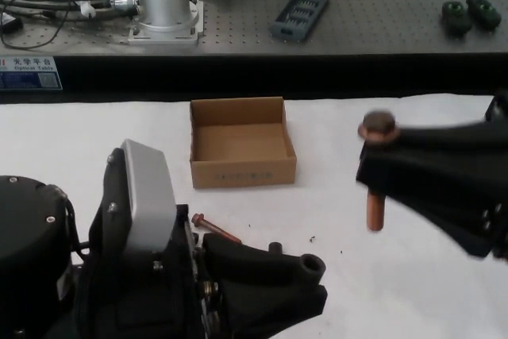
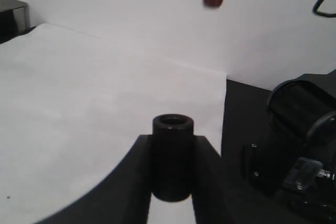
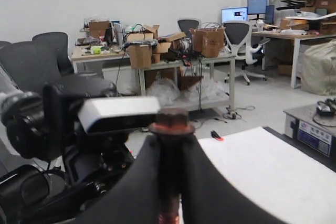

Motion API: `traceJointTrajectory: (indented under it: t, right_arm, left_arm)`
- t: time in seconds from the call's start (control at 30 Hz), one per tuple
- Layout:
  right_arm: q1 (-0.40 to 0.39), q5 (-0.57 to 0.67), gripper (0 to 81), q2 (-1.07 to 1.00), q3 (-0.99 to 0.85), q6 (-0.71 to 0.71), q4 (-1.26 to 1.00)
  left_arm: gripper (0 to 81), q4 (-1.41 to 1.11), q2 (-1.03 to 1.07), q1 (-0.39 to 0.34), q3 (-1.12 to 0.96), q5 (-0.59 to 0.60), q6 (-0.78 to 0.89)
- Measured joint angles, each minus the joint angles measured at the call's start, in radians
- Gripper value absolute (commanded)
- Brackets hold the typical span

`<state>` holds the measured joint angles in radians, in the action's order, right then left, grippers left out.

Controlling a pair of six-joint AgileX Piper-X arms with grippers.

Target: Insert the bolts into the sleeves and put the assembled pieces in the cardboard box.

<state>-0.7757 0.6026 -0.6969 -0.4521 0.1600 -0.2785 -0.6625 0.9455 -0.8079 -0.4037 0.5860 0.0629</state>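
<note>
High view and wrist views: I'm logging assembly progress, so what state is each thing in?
Brown cardboard box: open, upright, empty.
Black cylindrical sleeve: upright in the left gripper, bore empty.
Copper-coloured bolt: head up in the right gripper, off the bench.
Second copper-coloured bolt: lying loose on the white cover.
Left gripper: shut on sleeve.
Right gripper: shut on bolt.

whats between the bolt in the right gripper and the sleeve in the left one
Nothing: only bare white table cover separates the bolt in the right gripper from the sleeve in the left gripper, seen in the high and left wrist views.
</note>
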Motion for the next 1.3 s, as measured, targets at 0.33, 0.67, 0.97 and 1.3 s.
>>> traceJointTrajectory:
  t: [0.33, 0.67, 0.97, 1.3]
  right_arm:
    - [-0.005, -0.002, 1.1, -0.004, 0.090, 0.041, -0.231]
    - [-0.005, -0.002, 1.1, -0.103, 0.090, 0.075, -0.347]
    - [-0.005, -0.002, 1.1, -0.190, 0.090, 0.161, -0.511]
    - [-0.005, 0.032, 1.1, -0.190, 0.090, 0.176, -0.521]
  left_arm:
    - [0.6, -0.233, 0.132, 0.000, 0.000, 0.040, 0.027]
    - [0.6, -0.374, 0.155, 0.000, 0.000, 0.049, 0.060]
    - [0.6, -0.418, 0.155, 0.000, 0.002, 0.056, 0.075]
    - [0.6, -0.418, 0.155, 0.000, 0.002, 0.056, 0.075]
